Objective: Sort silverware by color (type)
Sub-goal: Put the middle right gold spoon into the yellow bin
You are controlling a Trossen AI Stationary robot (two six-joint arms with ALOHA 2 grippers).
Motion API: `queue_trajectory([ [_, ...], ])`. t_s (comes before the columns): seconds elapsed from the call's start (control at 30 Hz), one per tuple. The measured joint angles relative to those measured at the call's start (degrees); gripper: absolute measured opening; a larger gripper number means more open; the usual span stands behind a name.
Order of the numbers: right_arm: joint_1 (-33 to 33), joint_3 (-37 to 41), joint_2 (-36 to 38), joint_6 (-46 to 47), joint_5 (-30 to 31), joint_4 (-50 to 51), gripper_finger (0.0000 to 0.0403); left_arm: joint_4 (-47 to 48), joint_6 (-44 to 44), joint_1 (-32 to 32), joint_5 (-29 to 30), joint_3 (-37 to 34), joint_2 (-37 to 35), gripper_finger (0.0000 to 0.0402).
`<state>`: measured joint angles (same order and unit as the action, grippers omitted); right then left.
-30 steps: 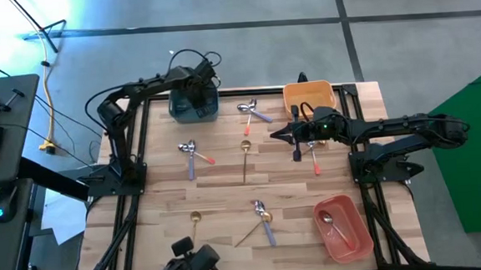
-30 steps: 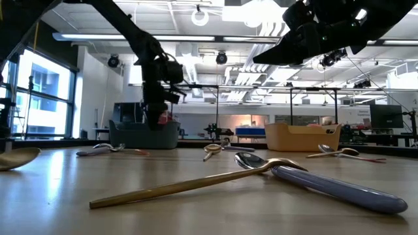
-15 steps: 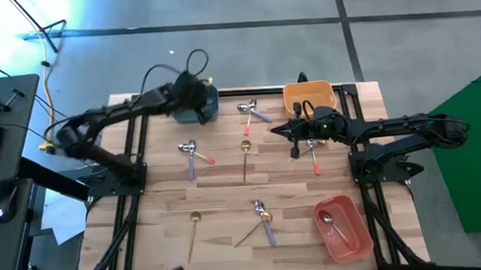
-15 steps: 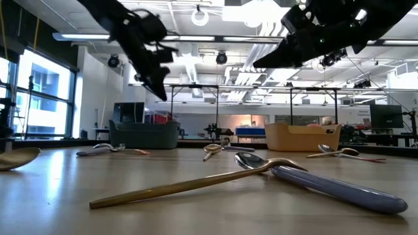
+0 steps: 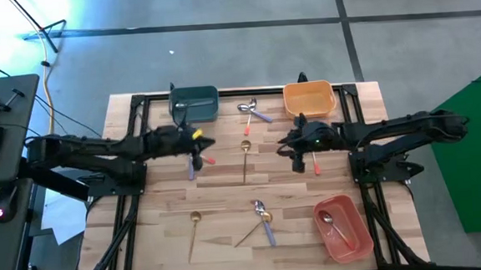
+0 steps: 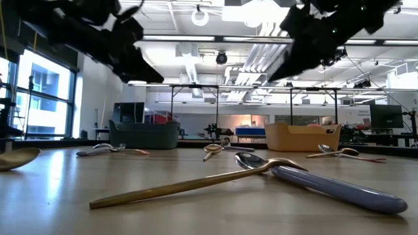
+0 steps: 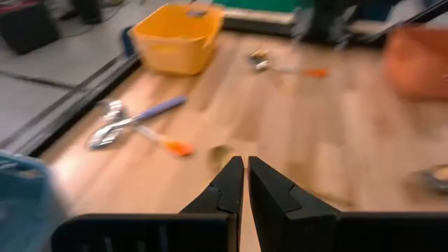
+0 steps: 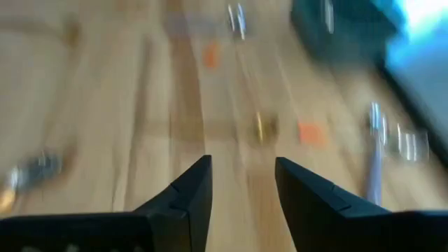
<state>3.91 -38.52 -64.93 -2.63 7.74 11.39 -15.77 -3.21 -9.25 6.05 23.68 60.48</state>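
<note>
We are looking down on a wood table [image 5: 169, 198] with two arms over it. The left gripper [image 5: 197, 143] is hanging over the left middle of the table, right above a pair of spoons [image 5: 193, 157] lying there, one with a red handle and one with a purple handle. In the left wrist view its fingers [image 7: 225, 187] are pressed together, with only a thin line between them, and they are holding nothing. The right gripper [image 5: 284, 142] is hanging over the right middle of the table, just in front of the orange bin [image 5: 309, 99]. In the right wrist view its fingers [image 8: 189, 190] are partly open and nothing is between them.

The silverware is lying all over the table. A purple spoon [image 5: 256, 111] and a red one are crossing each other between the teal bin [image 5: 195, 103] and the orange bin. A gold spoon [image 5: 245, 157] is lying in the middle of the table. A red-handled spoon [image 5: 315, 161] is lying just beside the right gripper. Near the front edge, a gold spoon [image 5: 194, 230] is lying alone on the left. Next to it, a gold one and a purple one [image 5: 263, 218] are crossing each other, and we are seeing these two big and close in the low view [image 6: 326, 186]. One spoon [image 5: 329, 226] is lying inside the red bin [image 5: 357, 238] at the front right corner
</note>
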Motion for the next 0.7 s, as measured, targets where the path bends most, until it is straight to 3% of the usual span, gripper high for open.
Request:
queue_trajectory([
  [0.13, 1.23, -6.24, 0.0, 2.33, 4.22, 22.51, 0.0149, -5.35, -1.19, 5.72, 0.81, -2.44, -0.7, 0.0012],
  [0.27, 4.48, -7.89, -0.43, -1.0, 1.96, 32.0, 0.0149, -5.75, -0.77, 9.36, 3.88, -2.43, -0.69, 0.0012],
  [0.4, 7.67, -6.36, -3.14, -3.47, -2.8, 34.4, 0.0149, -5.57, -1.06, 11.39, 5.02, -2.43, -0.69, 0.0012],
  [0.7, 9.61, -4.12, -15.86, -12.75, -3.27, 32.75, 0.0149, -5.17, -0.14, 12.78, 5.06, -2.43, -0.67, 0.0012],
])
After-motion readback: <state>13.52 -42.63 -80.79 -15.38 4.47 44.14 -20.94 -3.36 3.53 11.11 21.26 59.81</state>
